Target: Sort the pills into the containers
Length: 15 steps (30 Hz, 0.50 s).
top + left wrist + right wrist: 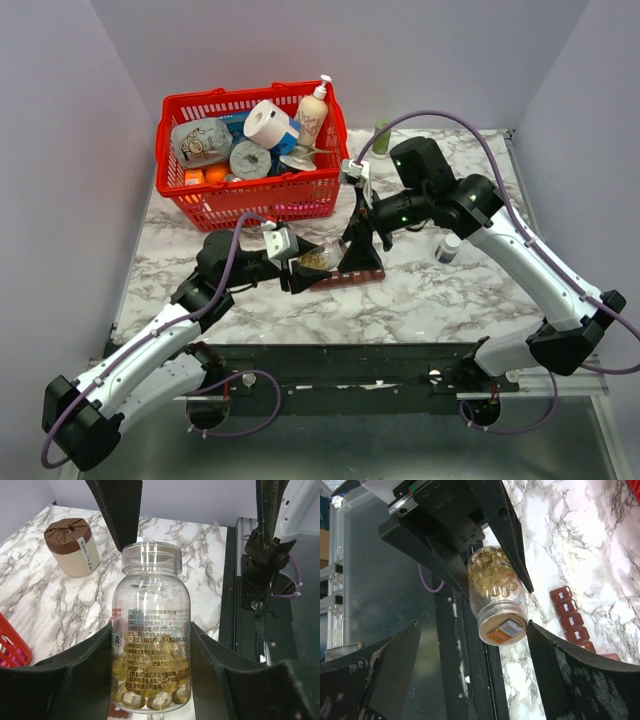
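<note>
Strip of containers (572, 619) cut off at right edge, lid print too small to read; top view, right gripper (362, 262) hides part.

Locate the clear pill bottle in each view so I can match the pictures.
Top external: the clear pill bottle is at table centre, clamped in the left end effector.
Left wrist: the bottle fills centre frame, neck up.
Right wrist: the bottle is at centre, base toward the camera.
Shared landmark: the marble tabletop, seen in all three views.
</note>
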Each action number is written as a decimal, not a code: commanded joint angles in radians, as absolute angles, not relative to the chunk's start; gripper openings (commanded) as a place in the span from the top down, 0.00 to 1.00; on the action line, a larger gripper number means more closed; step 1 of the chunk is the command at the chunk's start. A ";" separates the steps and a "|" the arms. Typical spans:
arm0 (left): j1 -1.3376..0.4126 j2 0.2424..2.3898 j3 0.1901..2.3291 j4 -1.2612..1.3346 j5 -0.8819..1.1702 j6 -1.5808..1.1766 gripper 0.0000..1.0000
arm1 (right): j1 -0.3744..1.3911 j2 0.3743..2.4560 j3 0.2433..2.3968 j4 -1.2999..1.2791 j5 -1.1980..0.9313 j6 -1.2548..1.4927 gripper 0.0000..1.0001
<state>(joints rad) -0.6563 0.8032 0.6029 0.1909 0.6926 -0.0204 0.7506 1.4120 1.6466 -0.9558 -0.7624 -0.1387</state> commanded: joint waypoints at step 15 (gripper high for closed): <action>-0.661 0.787 0.621 0.305 0.695 -0.044 1.00 | 0.715 1.448 1.692 -0.893 -0.782 -0.083 0.27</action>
